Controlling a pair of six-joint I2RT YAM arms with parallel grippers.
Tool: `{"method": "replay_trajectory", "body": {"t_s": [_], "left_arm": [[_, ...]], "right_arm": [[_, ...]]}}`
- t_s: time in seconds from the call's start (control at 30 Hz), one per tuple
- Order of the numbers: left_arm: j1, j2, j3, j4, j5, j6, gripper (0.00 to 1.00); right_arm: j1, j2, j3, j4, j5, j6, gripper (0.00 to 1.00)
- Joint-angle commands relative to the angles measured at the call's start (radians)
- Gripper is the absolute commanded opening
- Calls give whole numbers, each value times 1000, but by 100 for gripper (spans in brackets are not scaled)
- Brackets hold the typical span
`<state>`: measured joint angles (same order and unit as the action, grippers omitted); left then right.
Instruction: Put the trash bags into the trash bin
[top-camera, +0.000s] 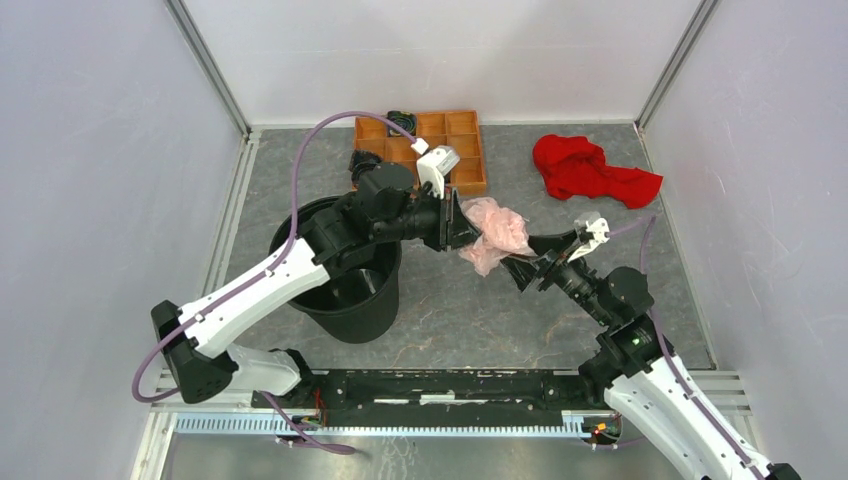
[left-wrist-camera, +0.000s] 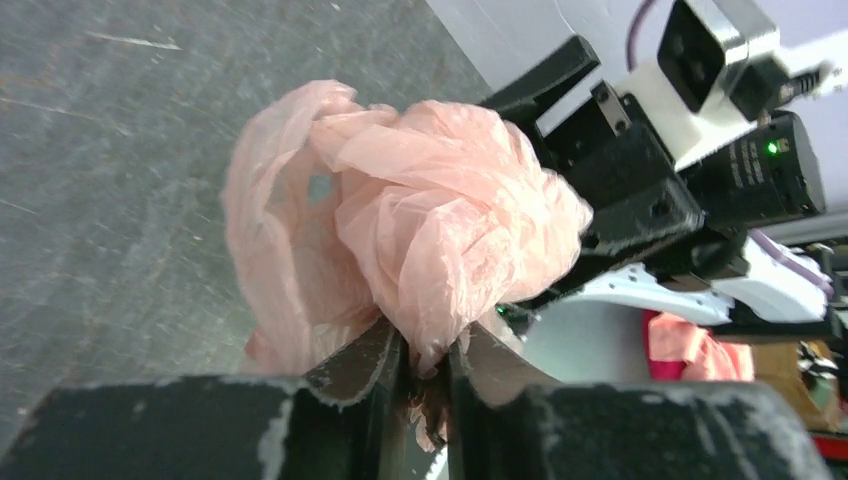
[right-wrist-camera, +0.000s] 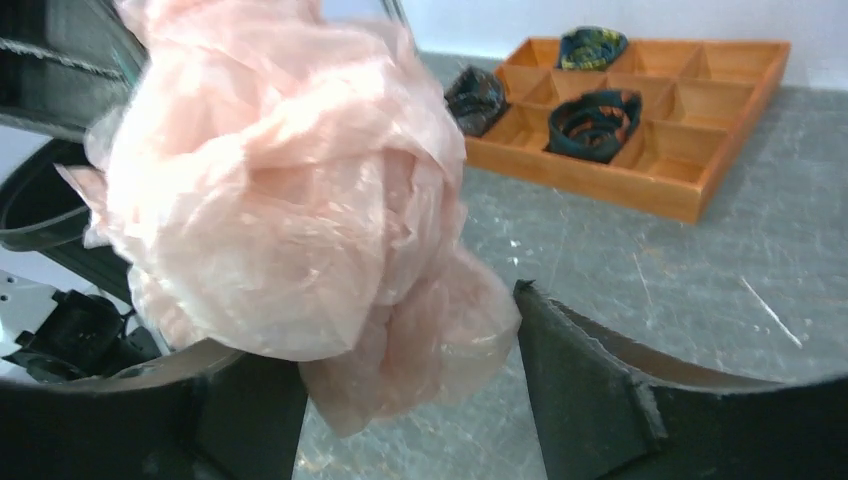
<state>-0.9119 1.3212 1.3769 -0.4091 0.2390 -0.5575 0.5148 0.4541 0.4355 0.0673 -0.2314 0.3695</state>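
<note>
The crumpled pale pink trash bag (top-camera: 497, 233) hangs in the air between my two grippers, to the right of the black trash bin (top-camera: 345, 275). My left gripper (top-camera: 466, 228) is shut on a fold of the bag (left-wrist-camera: 420, 220), pinching it between its fingertips. My right gripper (top-camera: 540, 257) is open, its fingers spread on either side of the bag's lower part (right-wrist-camera: 300, 210) without gripping it. The bin stands under my left arm, its rim partly hidden by the arm.
An orange compartment tray (top-camera: 465, 150) with dark coiled items stands at the back middle. A red cloth (top-camera: 585, 168) lies at the back right. White walls close in the grey table on three sides.
</note>
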Motion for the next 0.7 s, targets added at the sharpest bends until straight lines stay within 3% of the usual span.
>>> {"method": "replay_trajectory", "body": {"t_s": [0.0,0.03,0.07,0.1,0.17,0.2,0.33,0.5,0.57,0.67], "left_arm": [[2,-40,-34,59,129,-49,29],[2,-48,-33,44,132,-47,37],[2,-57,-32,26,125,-40,50],[2,-73,-31,7,106,-34,65],[2,-112,-30,-28,41,-17,90],[2,-133,-32,-41,9,-8,98],[1,-202,-28,-78,-79,19,100],[-13,-203,25,-128,-74,47,100],[-55,-183,50,-148,-81,72,100],[-163,-118,110,-223,-206,110,100]], "right_arm": [[-2,-41,-44,260,-40,124,62],[-1,-61,-56,262,-32,133,46],[-1,-79,-66,248,-14,143,24],[-1,-99,-76,223,11,153,14],[-2,-139,-87,177,46,170,7],[-2,-152,-87,155,57,173,7],[-2,-140,-53,59,64,167,6],[-1,-74,-6,-24,74,161,5],[-1,-46,1,-47,93,161,3],[-2,-18,-1,-40,98,180,1]]}}
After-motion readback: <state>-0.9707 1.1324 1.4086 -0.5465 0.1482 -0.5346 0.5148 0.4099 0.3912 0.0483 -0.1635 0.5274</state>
